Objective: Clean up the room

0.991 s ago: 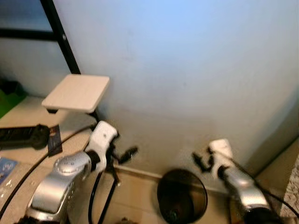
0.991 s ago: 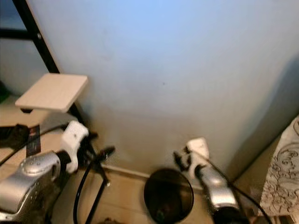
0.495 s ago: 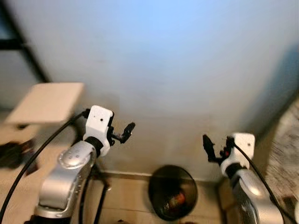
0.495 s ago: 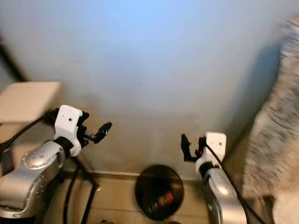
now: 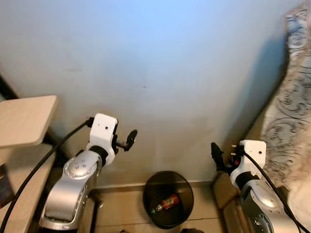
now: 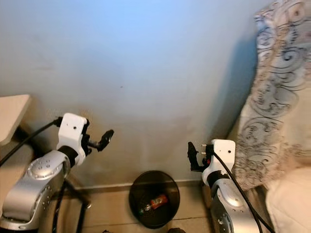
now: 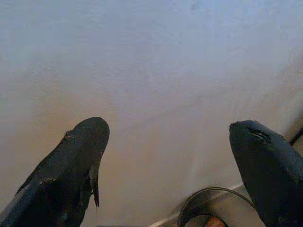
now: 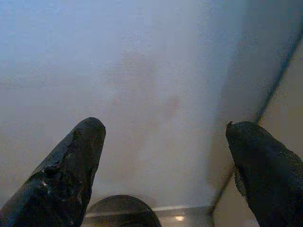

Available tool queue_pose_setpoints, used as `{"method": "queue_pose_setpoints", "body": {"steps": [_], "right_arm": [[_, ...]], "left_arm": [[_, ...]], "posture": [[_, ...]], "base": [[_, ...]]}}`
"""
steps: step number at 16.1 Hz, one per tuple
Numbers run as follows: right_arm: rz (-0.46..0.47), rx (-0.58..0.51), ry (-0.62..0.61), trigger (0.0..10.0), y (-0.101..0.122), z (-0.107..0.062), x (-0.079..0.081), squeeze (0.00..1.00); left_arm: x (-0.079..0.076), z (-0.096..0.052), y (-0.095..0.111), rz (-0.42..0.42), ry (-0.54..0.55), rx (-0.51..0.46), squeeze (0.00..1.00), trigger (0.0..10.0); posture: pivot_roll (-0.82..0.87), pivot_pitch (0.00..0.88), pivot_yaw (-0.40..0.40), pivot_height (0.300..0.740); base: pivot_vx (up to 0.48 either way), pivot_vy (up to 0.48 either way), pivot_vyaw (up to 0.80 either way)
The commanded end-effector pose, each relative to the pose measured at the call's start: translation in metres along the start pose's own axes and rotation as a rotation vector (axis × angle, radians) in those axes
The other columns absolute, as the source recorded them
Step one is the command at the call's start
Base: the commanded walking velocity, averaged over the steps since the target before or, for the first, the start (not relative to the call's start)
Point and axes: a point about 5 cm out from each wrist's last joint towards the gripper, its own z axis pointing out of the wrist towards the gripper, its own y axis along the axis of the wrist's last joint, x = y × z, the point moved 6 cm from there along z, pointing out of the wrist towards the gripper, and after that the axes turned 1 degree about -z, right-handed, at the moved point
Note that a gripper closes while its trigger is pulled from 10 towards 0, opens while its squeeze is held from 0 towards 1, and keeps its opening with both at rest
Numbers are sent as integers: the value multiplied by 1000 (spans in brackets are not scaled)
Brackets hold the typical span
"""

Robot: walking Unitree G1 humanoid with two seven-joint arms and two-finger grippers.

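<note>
Black round wastebasket (image 5: pixel 168 199) stood on the floor against the pale blue-grey wall (image 5: pixel 160 73), holding a small red item (image 5: pixel 170 201). Left claw (image 5: pixel 130 139) and right claw (image 5: pixel 214 154) were raised above it on either side, each with fingers spread wide and holding nothing. Compared with a second before, the camera had swung right: the light wooden tabletop (image 5: pixel 22 119) lay nearer the left edge, and a patterned cream bedspread (image 6: pixel 274 97) had entered at right.
</note>
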Motion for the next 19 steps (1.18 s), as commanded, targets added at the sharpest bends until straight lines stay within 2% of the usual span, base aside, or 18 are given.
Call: {"method": "queue_pose_setpoints", "body": {"steps": [1, 8, 9, 12, 17, 19], "right_arm": [[-15, -12, 0, 10000, 6, -1, 1, 0], [-23, -7, -38, 10000, 5, -5, -2, 0], [8, -14, -47, 10000, 6, -2, -1, 0], [13, -17, -11, 10000, 8, -2, 8, 0], [31, -4, -14, 10000, 5, -2, 10, 0], [34, -2, -14, 10000, 5, -2, 10, 0]], "left_arm": [[2, -2, 3, 9, 17, -13, 0, 10000], [4, -5, 2, 24, 32, -5, 0, 10000], [2, -5, 2, 25, 27, -3, 0, 10000], [1, -4, 3, -10, 34, -9, 0, 10000], [-3, -3, 3, -2, 22, -8, 0, 10000], [-4, -3, 3, -2, 18, -8, 0, 10000]], "posture": [[18, 0, 49, 740], [29, 0, 50, 740], [32, 0, 48, 740], [34, 0, 44, 740], [29, 0, 47, 740], [27, 0, 48, 740]], "base": [[0, 0, -781], [0, 0, -780], [0, 0, -763], [0, 0, -754], [0, 0, -739], [-264, 0, -744]]}}
